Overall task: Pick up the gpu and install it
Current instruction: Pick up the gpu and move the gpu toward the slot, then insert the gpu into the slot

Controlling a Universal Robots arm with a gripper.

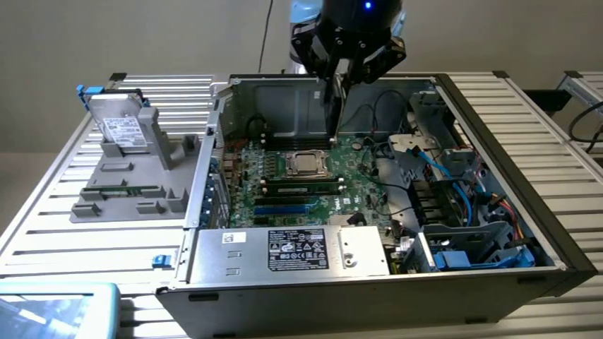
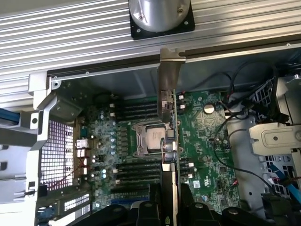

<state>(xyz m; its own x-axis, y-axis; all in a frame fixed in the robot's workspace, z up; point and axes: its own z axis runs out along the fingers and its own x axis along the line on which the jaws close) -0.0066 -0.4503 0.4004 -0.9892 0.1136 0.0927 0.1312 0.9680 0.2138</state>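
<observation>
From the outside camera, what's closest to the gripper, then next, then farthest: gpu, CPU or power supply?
1. gpu, held in the gripper, up top.
2. CPU, in the middle of the motherboard.
3. power supply, along the case's near side.

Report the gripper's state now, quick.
The gripper: closed on the gpu, holding it edge-on over the motherboard.

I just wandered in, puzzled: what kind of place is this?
Probably a robotics lab bench for computer assembly: an open PC case lies on a slatted metal table, a hard drive sits in a fixture beside it, and a robot gripper holds a gpu over the motherboard.
</observation>
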